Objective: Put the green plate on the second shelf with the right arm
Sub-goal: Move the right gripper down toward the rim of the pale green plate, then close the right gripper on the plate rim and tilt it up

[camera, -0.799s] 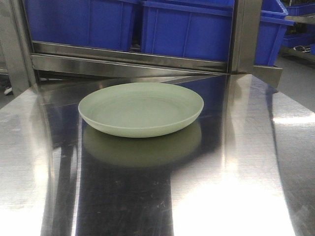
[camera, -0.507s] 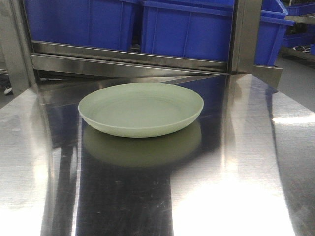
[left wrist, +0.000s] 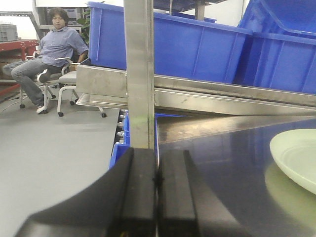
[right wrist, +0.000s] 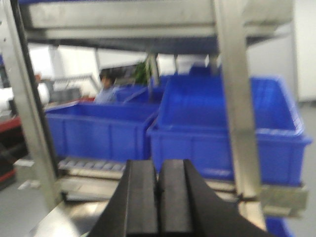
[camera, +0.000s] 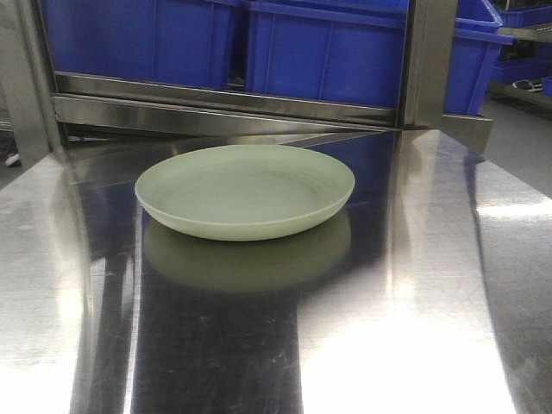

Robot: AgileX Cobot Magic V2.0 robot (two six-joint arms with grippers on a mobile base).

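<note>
Item: one round, shallow, pale sage-green matte plate (camera: 246, 191), lying flat on my shiny stainless-steel counter (camera: 414, 328), midway between its left and right edges and nearer its far edge, with nothing touching it. My left gripper (left wrist: 157, 182) and my right gripper (right wrist: 158, 192): black fingers pressed together on nothing. Beyond the counter's far edge: large blue plastic bins (camera: 328, 52) on a steel shelf rail (camera: 224, 95).
</note>
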